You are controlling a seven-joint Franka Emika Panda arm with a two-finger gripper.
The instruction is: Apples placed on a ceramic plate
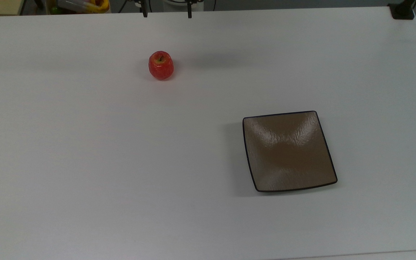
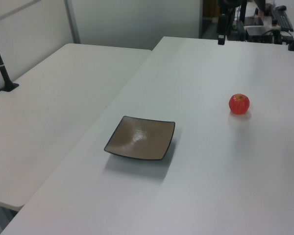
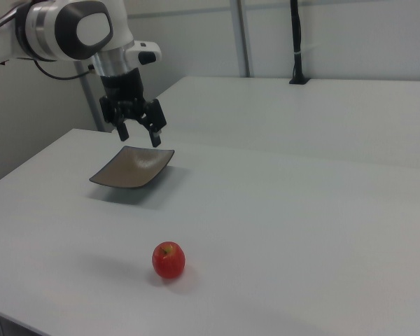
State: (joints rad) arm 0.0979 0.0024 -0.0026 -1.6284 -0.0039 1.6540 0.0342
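White surface [image 1: 85,162]: apple [image 1: 161,65] sits slightly left of centre in the top view, well apart from empty plate [image 1: 289,151]; gripper [image 3: 138,133], fingers spread, hangs high. Next: descend, grasp apple.

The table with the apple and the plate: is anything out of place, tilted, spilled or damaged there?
Nothing stands out. The apple sits upright, stem up, on the white table, apart from the plate. The plate lies flat, empty and unbroken. The gripper hangs open above the table.
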